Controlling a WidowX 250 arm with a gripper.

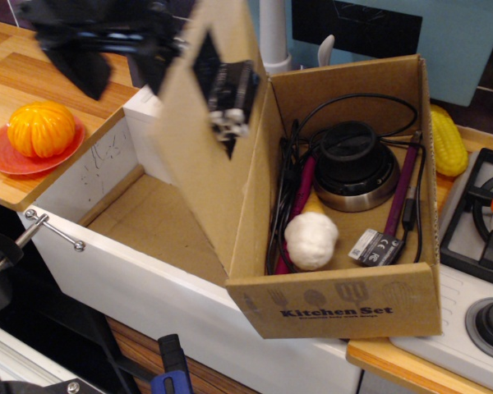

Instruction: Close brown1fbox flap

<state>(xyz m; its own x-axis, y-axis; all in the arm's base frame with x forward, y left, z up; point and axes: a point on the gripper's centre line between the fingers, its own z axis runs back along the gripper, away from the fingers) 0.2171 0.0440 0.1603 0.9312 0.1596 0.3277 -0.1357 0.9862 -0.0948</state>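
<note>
The brown1fbox (337, 308) stands open on the counter edge, "Kitchen Set" printed on its front wall. Its flap (193, 164) is hinged on the left wall and stands almost upright, leaning a little to the left. The face with the black tape patch and small white block (227, 92) points toward the box's inside. My gripper (115, 37) is a blurred black shape at the top left, against the flap's outer face near its top edge. The blur hides how its jaws stand.
Inside the box lie a black round device (349, 164), a white ball (311, 240), purple utensils and cables. An orange on a red plate (38, 131) sits at left, a white sink basin (107, 176) below the flap, a corn cob (448, 139) and stove (481, 222) at right.
</note>
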